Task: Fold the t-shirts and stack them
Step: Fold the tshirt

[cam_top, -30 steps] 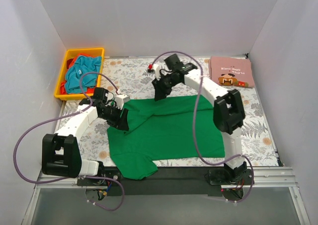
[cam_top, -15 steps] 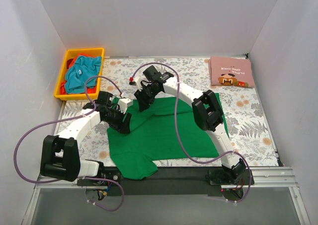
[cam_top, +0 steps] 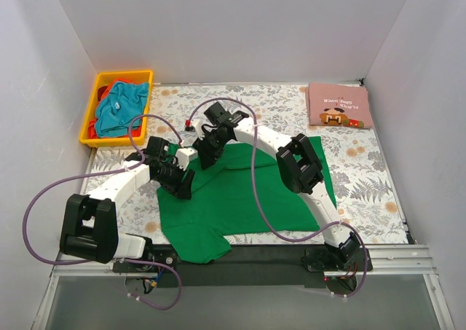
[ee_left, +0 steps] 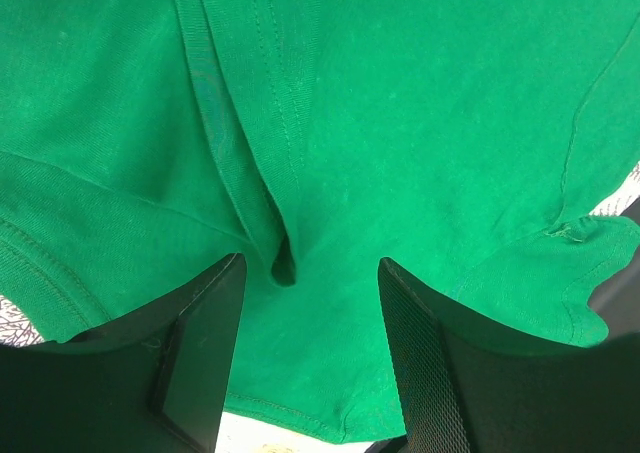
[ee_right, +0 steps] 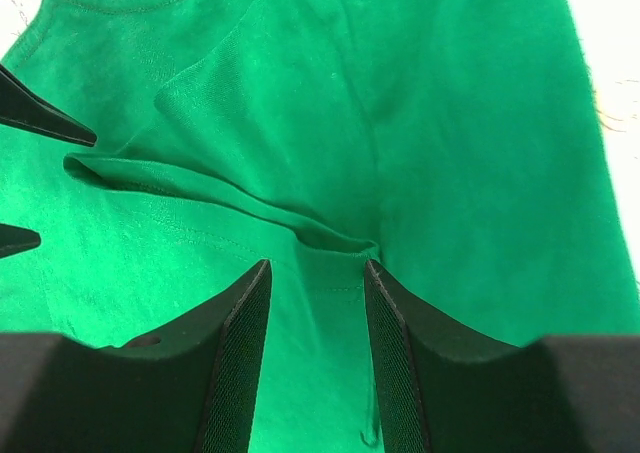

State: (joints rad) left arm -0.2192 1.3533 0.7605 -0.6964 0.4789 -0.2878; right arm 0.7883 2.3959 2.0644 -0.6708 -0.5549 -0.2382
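A large green t-shirt (cam_top: 247, 191) lies partly folded on the floral table cover (cam_top: 364, 177). Its left part is doubled over, with a ridge of cloth running between my two grippers. My left gripper (cam_top: 182, 188) (ee_left: 310, 265) hangs low over that fold, jaws apart, green cloth (ee_left: 400, 123) lying flat beneath them. My right gripper (cam_top: 206, 157) (ee_right: 316, 265) is just beyond it near the shirt's far left corner, also open over a seam of the green cloth (ee_right: 330, 103). A folded pink t-shirt (cam_top: 338, 104) with a cartoon face lies at the back right.
A yellow bin (cam_top: 93, 100) at the back left holds a teal t-shirt (cam_top: 120, 104) and a red one (cam_top: 92, 131). White walls close in the table on three sides. The right arm's links (cam_top: 298, 162) reach across the green shirt.
My right gripper has swung left and nearer across the shirt, ending close to the left gripper. Both grippers' jaws have spread wider. The left gripper sank slightly lower.
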